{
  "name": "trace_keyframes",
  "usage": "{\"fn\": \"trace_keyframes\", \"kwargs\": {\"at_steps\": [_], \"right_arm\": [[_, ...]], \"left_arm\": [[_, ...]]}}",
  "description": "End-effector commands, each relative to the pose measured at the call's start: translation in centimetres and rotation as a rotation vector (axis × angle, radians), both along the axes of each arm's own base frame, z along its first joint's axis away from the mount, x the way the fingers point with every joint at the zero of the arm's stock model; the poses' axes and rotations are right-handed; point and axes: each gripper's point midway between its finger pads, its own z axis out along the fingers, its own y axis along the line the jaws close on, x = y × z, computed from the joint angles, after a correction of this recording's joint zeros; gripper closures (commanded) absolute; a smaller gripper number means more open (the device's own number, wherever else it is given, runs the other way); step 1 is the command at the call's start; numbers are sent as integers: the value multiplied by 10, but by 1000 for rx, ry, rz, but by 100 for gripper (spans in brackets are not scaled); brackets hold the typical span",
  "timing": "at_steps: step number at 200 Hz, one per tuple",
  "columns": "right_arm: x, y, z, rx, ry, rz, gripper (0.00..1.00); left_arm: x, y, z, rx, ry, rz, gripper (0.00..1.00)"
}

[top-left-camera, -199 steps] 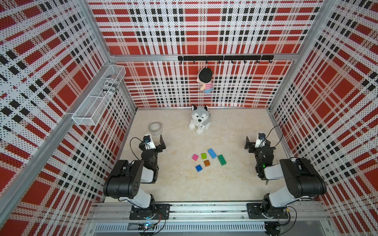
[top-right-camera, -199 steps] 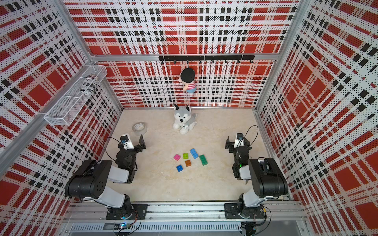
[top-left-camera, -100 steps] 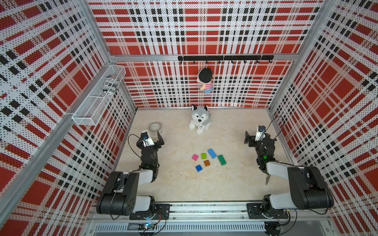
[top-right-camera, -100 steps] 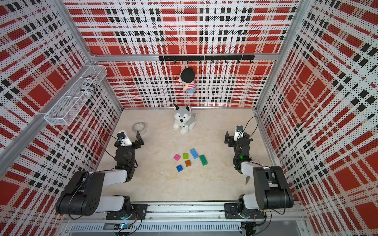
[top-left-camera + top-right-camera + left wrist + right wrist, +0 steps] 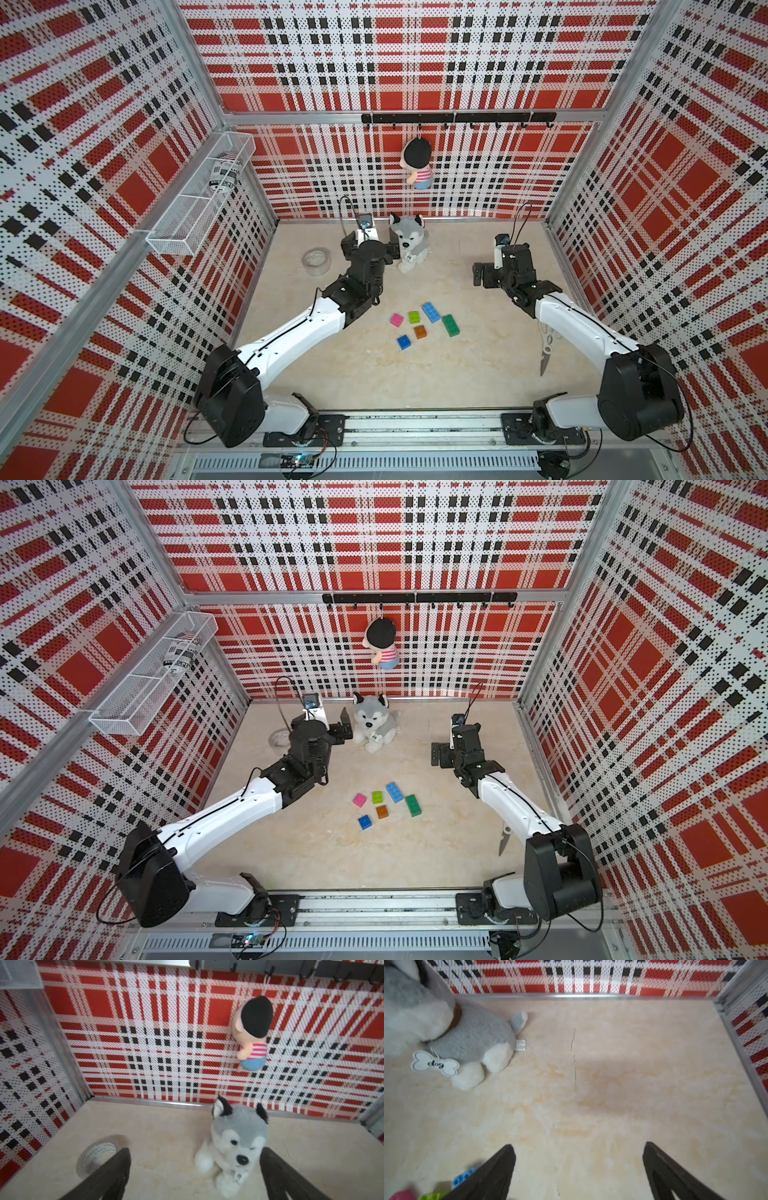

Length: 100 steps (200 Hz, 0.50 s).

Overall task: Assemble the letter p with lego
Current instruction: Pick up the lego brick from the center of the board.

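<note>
Plastic studded bricks apart on the beige desk, robot side of the grey plush husky: pink square, lime green square, orange square, dark blue square, long light blue brick, long dark green brick, long axes slanting away from the husky. Left end effector just beside the husky, right end effector further to its other side; both released wide, empty. Seemingly nearer the long bricks: right. Must draw back from the husky.

Both arms have unfolded & reached fwd. L gripper went from near the L wall, past tape roll, to just beside husky plush. R gripper moved fwd & inward. Scissors, hidden under R arm before, now show.
</note>
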Motion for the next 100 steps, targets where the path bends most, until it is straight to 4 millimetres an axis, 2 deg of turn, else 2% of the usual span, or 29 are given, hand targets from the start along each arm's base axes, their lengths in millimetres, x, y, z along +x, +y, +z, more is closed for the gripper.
{"fn": "trace_keyframes", "kwargs": {"at_steps": [1, 23, 44, 81, 100], "right_arm": [[-37, 20, 0, 46, 106, 91, 1], [-48, 19, 8, 21, 139, 83, 2], [-55, 12, 1, -31, 218, 58, 3], [-58, 19, -2, -51, 265, 85, 4], [-57, 22, 0, -72, 274, 95, 4]], "left_arm": [[-22, -23, -47, 48, 225, -77, 2], [-35, -51, -73, -90, 353, -218, 2], [-48, -67, -100, -152, 485, -290, 2], [-76, -79, -146, -120, 677, -387, 2], [-85, -74, -171, -55, 755, -392, 2]]}}
